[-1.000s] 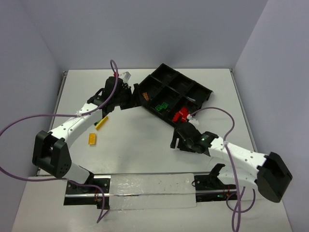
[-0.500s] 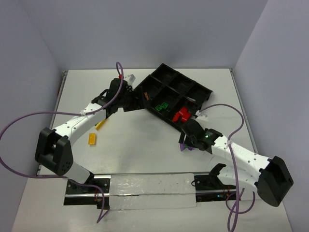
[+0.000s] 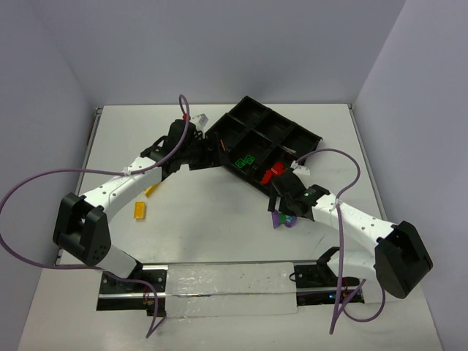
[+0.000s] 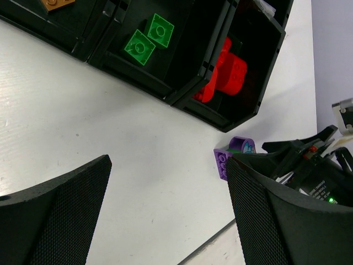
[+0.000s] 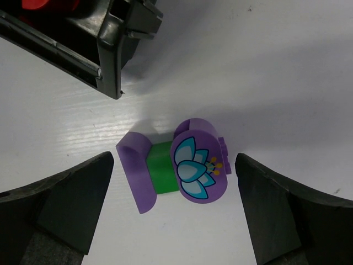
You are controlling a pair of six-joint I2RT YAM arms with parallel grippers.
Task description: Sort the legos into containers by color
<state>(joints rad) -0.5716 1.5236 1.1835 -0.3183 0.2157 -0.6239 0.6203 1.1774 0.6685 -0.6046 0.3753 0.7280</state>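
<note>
On the worktop [image 3: 219,219], just off the tray's [image 3: 256,117] near corner, the right pincer [image 5: 174,187] hangs spread and empty. The purple lego [image 5: 193,163] lies directly below it, long axis running finger to finger. The left pincer [image 4: 168,165], also spread, is farther off.

The white table [image 3: 219,227] carries a black divided tray [image 3: 316,137], set askew. Just off the tray's near corner, not touching it, lies a purple flower-printed brick [image 5: 198,160], with a green piece [image 5: 162,174] and a purple slab [image 5: 138,176] touching at its side. Well left of the tray lie two yellow-orange bricks [image 3: 139,210], apart from each other, the farther one partly hidden. Far nearer than the tray, a pale strip [image 3: 227,289] runs along the edge.
</note>
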